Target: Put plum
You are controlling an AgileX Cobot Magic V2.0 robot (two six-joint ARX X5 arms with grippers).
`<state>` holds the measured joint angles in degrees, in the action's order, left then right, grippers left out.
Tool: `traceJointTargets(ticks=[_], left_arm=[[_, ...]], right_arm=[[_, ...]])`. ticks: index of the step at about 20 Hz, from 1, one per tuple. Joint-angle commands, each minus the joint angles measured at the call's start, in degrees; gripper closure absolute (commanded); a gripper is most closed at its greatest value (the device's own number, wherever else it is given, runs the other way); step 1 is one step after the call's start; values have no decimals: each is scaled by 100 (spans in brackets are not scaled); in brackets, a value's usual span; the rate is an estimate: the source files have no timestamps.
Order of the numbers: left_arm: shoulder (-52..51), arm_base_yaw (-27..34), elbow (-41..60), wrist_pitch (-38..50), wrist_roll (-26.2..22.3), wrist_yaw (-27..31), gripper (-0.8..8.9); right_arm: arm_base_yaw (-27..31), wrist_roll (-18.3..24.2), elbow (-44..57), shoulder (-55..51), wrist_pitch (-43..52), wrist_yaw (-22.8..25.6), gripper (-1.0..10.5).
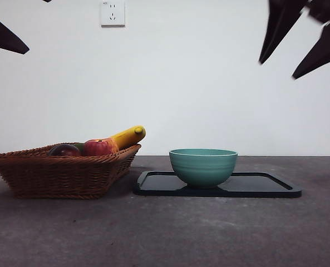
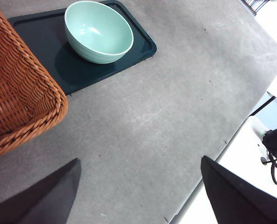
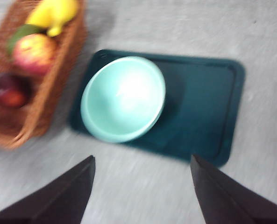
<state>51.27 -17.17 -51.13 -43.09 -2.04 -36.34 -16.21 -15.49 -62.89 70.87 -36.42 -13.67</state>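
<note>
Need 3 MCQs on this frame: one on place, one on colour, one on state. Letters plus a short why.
1. Where is the plum?
A. in the wicker basket
B. in the bowl
C. on the tray

2. What colour is the bowl?
A. red
B. teal green
C. white

3. How does the right gripper stand?
A. shut on the plum
B. shut on the bowl
C. open, holding nothing

Answers:
1 A: the right wrist view shows the plum among the basket's fruit, beside the apple.
2 B: the bowl is teal in all views, standing on the dark tray.
3 C: its jaws stand wide apart above the table with nothing between them.
</note>
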Motion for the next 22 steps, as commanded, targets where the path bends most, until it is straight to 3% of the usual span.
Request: traceJointTargets(ticks=[1, 7, 16, 22], left_arm=[[35, -22, -90, 68, -50, -35, 409], [35, -22, -90, 72, -52, -33, 409], [35, -22, -90, 92, -50, -35, 409], [35, -22, -90, 70, -39, -35, 409]], right_arm=[[24, 205, -474, 789, 39, -26, 622], [15, 420, -1209, 2269, 245, -46, 622], [-247, 457, -1222, 3373, 883, -105, 625], [-391, 455, -1222, 3615, 1115, 417, 843]])
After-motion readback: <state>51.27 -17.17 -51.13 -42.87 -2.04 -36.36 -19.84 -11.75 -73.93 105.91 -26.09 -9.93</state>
